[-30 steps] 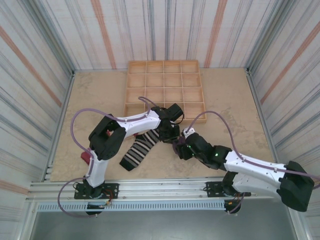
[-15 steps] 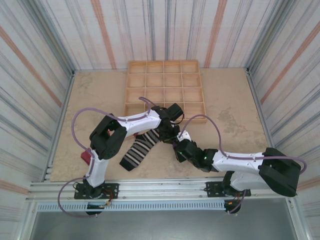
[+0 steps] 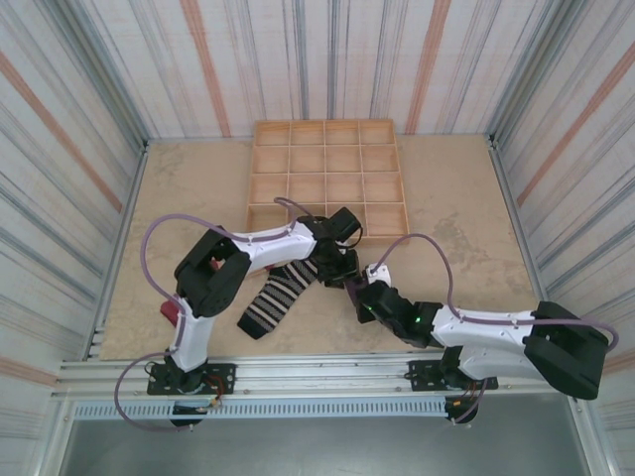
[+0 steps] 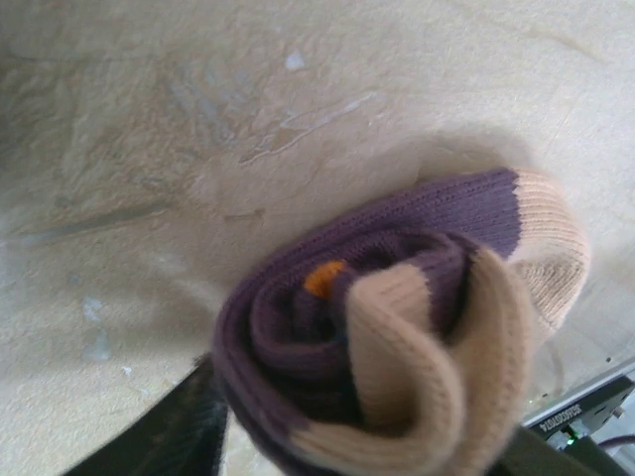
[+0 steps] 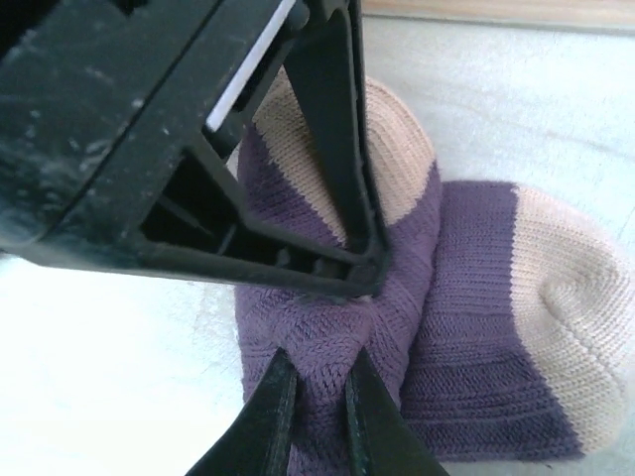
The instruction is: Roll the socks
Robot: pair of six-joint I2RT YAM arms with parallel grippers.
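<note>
Spreading under everything is the beige table point(image 3: 198, 198), with the wooden compartment tray point(image 3: 327, 125) at its 12 o'clock edge. The left arm comes in from about 9 o'clock and the right arm from about 4 o'clock. The 2 meet near the table's middle, just short of the tray's near rim.

The striped sock point(image 3: 276, 297) lies flat and unrolled. Its length runs from 1 o'clock down to 7 o'clock, and it sits at roughly 8 o'clock from that meeting point.

The purple sock point(image 4: 397, 327) sits on the table between the 2 claws, wound into a fat roll. The left wrist view looks onto the end of the spiral, so I judge the roll's long axis to point roughly toward that camera.

The left claw point(image 3: 343, 266) stands over the roll with its jaws apart on either side. Whether they press it I cannot tell. The right claw point(image 5: 316, 397) is almost closed, nipping a small fold of purple fabric just below the left claw's finger. From the right claw the roll lies at 12 o'clock, with its rounded tan end off toward 3 o'clock. That makes the right claw the nearer one with a sure hold for the coming move.

Smallest is the orange fleck point(image 4: 322, 278) in the heart of the spiral.
</note>
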